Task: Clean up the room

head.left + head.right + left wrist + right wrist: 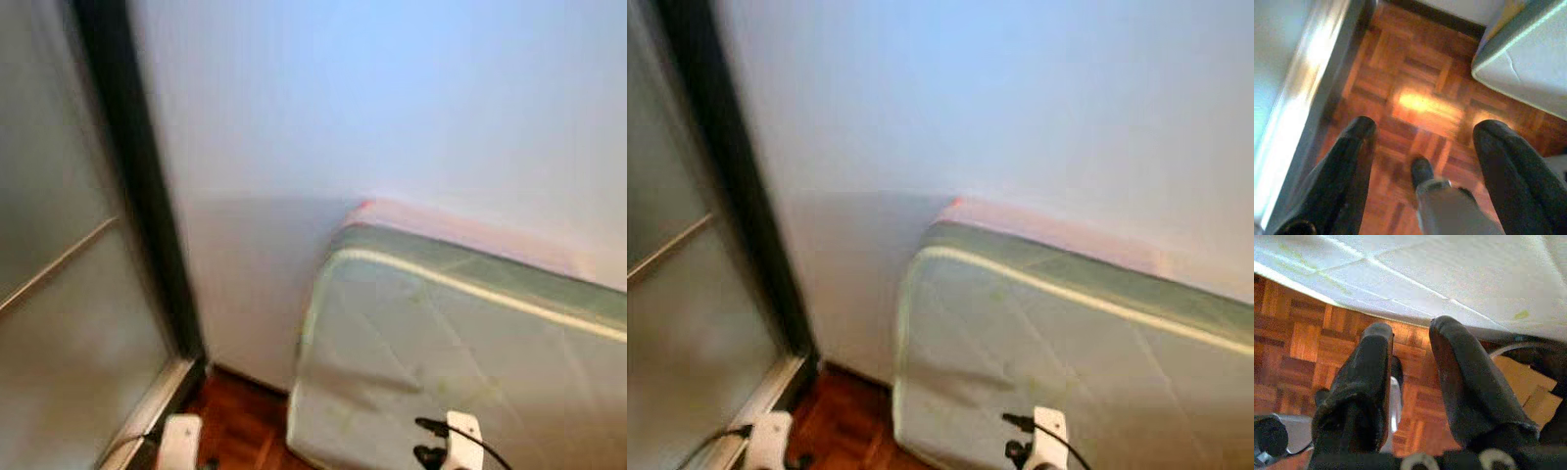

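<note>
Pale wall [392, 98] fills the corner ahead, a frosted sliding door [69, 323] with a dark frame at the robot's left; a light quilted mattress [460, 352] leans against the wall, standing on parquet floor [1420, 98]; left gripper [1422, 129] hangs over the floor, fingers spread wide, holding nothing; right gripper [1410, 340] hangs near the mattress's lower edge, fingers narrowly parted, empty.

The wall [392, 108] is pale bluish white. The mattress [460, 343] is light grey-green with a quilted diamond pattern and cream piping along its edge; a pink strip lies on its top. The floor [1420, 88] is reddish-brown parquet in square blocks. The door frame [137, 176] is black, its glass frosted grey. The fingers [1361, 391] of both grippers are black.
</note>
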